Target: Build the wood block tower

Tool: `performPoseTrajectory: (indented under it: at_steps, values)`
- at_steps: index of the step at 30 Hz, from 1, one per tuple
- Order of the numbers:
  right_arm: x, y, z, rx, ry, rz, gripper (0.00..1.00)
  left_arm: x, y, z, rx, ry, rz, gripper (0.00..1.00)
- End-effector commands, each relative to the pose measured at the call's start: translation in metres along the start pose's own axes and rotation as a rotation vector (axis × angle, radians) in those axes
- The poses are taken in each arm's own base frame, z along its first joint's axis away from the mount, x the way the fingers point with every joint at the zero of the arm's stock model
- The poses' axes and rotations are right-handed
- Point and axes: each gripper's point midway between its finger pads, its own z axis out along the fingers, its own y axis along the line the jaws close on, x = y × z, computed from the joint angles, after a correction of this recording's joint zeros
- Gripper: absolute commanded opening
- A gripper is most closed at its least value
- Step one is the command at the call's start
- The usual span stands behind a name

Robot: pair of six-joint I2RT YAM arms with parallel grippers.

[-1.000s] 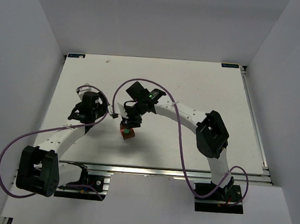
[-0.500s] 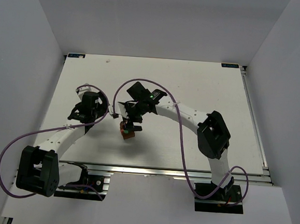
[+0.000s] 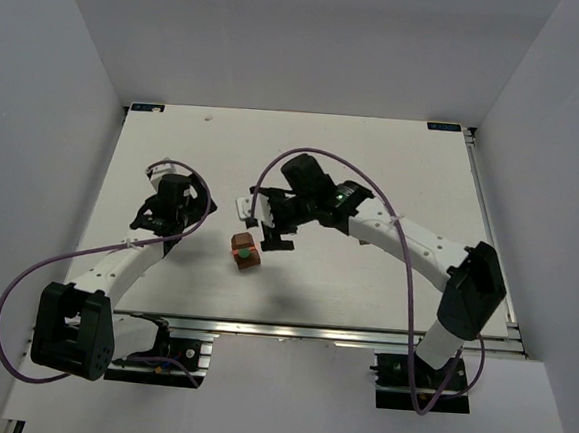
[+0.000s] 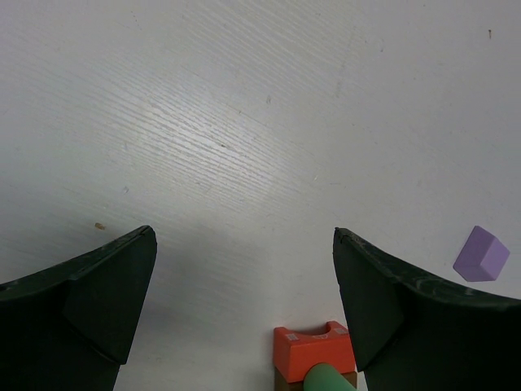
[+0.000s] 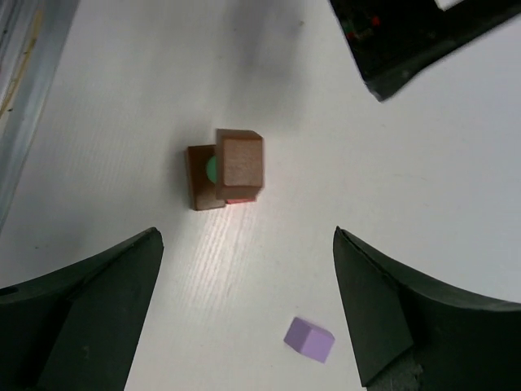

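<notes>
My right gripper [image 5: 246, 269] has its jaws spread wide, with nothing between the fingers [image 5: 98, 301]. The wood block tower [image 5: 225, 169] stands on the white wood-grain table [image 5: 391, 187], a short way past my fingertips, apart from them and roughly centred on the gap. A brown wooden block [image 5: 240, 163] is on top, and a second brown wooden block [image 5: 199, 177] touches it on the left. A green wooden piece [image 5: 211, 169] shows between them, and a sliver of a red-orange wooden block [image 5: 240, 199] shows at the lower edge.

A lilac wooden cube [image 5: 309, 339] lies loose on the table, nearer me than the tower and close to my right finger. From above, the right gripper [image 3: 271, 231] sits just beside the tower [image 3: 244, 254], not touching it.

My left gripper [image 4: 244, 269] is also wide open and holds nothing. It is to the left of the tower in the overhead view [image 3: 160, 224], well apart. Its camera catches the red-orange block [image 4: 313, 340] and the green piece [image 4: 330, 380] at the bottom edge, cut off, and the lilac cube [image 4: 481, 254] at the far right.

In my right gripper's camera are a metal rail [image 5: 16, 65] at the table edge and a black part of my left arm [image 5: 407, 37], cropped. The lower layers of the tower are hidden from above, so I cannot count the blocks.
</notes>
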Motion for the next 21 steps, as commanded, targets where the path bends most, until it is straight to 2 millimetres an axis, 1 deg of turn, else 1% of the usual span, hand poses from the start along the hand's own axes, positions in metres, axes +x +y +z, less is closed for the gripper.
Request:
performPoseTrajectory:
  at_steps: [1, 2, 3, 4, 5, 6, 7, 8, 9, 10, 12, 13, 14, 15, 16, 17, 18, 19, 20, 21]
  values:
    - [-0.015, -0.043, -0.031, 0.202, -0.091, 0.045, 0.89, -0.031, -0.014, -0.008, 0.025, -0.072, -0.034, 0.98]
    - [-0.012, -0.054, -0.039, 0.253, -0.103, 0.088, 0.89, -0.036, -0.017, -0.009, 0.028, -0.081, -0.035, 0.98]
    - [0.005, -0.072, -0.051, 0.335, -0.101, 0.171, 0.89, -0.037, -0.018, -0.008, 0.026, -0.078, -0.034, 0.98]
    - [0.007, -0.098, -0.064, 0.465, -0.144, 0.311, 0.89, -0.039, -0.018, -0.008, 0.024, -0.082, -0.034, 0.98]
    - [0.016, -0.111, -0.074, 0.525, -0.165, 0.396, 0.89, -0.042, -0.02, -0.008, 0.024, -0.087, -0.034, 0.98]
    - [0.044, -0.136, -0.099, 0.673, -0.144, 0.527, 0.89, -0.044, -0.019, -0.008, 0.017, -0.094, -0.033, 0.98]
    - [0.056, -0.147, -0.101, 0.733, -0.186, 0.711, 0.89, -0.044, -0.017, -0.007, 0.011, -0.098, -0.033, 0.98]
    - [0.069, -0.154, -0.106, 0.778, -0.181, 0.802, 0.89, -0.044, -0.017, -0.007, 0.007, -0.1, -0.033, 0.98]
    - [0.092, -0.155, -0.111, 0.821, -0.143, 0.926, 0.89, -0.044, -0.015, -0.007, 0.001, -0.103, -0.03, 0.98]
    - [0.114, -0.156, -0.109, 0.872, -0.081, 1.071, 0.89, -0.044, -0.014, -0.007, -0.003, -0.105, -0.03, 0.98]
    - [0.14, -0.153, -0.107, 0.955, -0.007, 1.213, 0.89, -0.043, -0.012, -0.007, -0.008, -0.106, -0.03, 0.98]
    - [0.162, -0.15, -0.1, 1.005, 0.046, 1.274, 0.89, -0.043, -0.012, -0.006, -0.008, -0.107, -0.028, 0.98]
    - [0.174, -0.145, -0.095, 1.046, 0.066, 1.363, 0.89, -0.043, -0.011, -0.006, -0.008, -0.108, -0.03, 0.98]
    - [0.185, -0.142, -0.091, 1.071, 0.097, 1.407, 0.89, -0.042, -0.011, -0.005, -0.007, -0.107, -0.03, 0.98]
    - [0.206, -0.135, -0.077, 1.079, 0.158, 1.448, 0.89, -0.041, -0.011, -0.004, -0.009, -0.104, -0.027, 0.98]
    - [0.208, -0.141, -0.075, 1.099, 0.165, 1.472, 0.89, -0.04, -0.009, -0.004, -0.013, -0.101, -0.024, 0.98]
    - [0.216, -0.134, -0.069, 1.097, 0.207, 1.516, 0.89, -0.04, -0.009, -0.003, -0.016, -0.099, -0.021, 0.98]
    - [0.231, -0.128, -0.056, 1.086, 0.255, 1.538, 0.89, -0.039, -0.008, -0.003, -0.018, -0.097, -0.019, 0.98]
    - [0.229, -0.13, -0.052, 1.084, 0.265, 1.544, 0.89, -0.039, -0.008, -0.003, -0.02, -0.098, -0.016, 0.98]
    - [0.239, -0.126, -0.045, 1.092, 0.3, 1.545, 0.89, -0.038, -0.008, -0.002, -0.019, -0.097, -0.016, 0.98]
